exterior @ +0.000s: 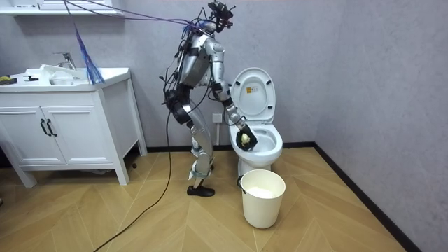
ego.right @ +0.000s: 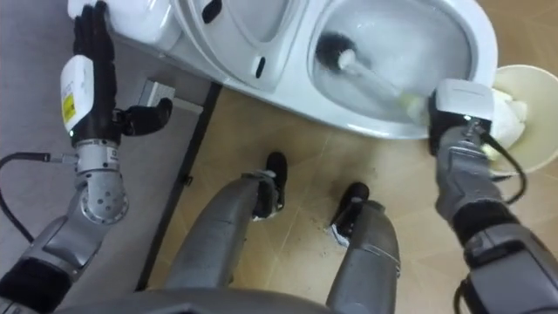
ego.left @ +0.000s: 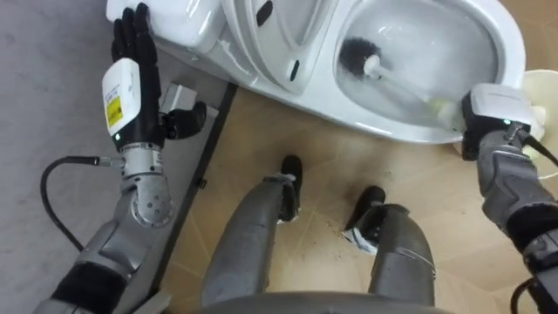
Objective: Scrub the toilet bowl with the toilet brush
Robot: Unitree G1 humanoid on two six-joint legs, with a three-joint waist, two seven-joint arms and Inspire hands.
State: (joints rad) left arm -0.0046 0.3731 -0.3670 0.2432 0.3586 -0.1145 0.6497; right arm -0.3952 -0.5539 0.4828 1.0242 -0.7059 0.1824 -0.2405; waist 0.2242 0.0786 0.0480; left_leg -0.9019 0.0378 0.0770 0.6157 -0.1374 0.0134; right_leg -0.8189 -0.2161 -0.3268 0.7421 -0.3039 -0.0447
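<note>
Your left robot hand [ego.left: 131, 52] lies with straight, relaxed fingers on top of the toilet tank [ego.left: 185, 22], holding nothing; it looks like a prop while the robot stands bent over the toilet, as the room view shows; next to it the lid [ego.left: 281, 35] is already raised, so the toilet bowl [ego.left: 384, 129] is open to you; inside it the toilet brush [ego.left: 394, 80] has its dark bristle head [ego.left: 356, 54] low against the wet inner wall, with the pale handle slanting up to the near rim; there your right robot hand [ego.left: 495, 106] is closed round the handle's yellowish grip; a white bucket [ego.left: 542, 87] stands just beside the bowl on the floor. I judge that you are mid-scrub: reaching and gripping are done and the head is at work; how much of the wall is already clean I cannot tell; the remaining wall and the under-rim probably still need passes, and then the brush must be put away.
</note>
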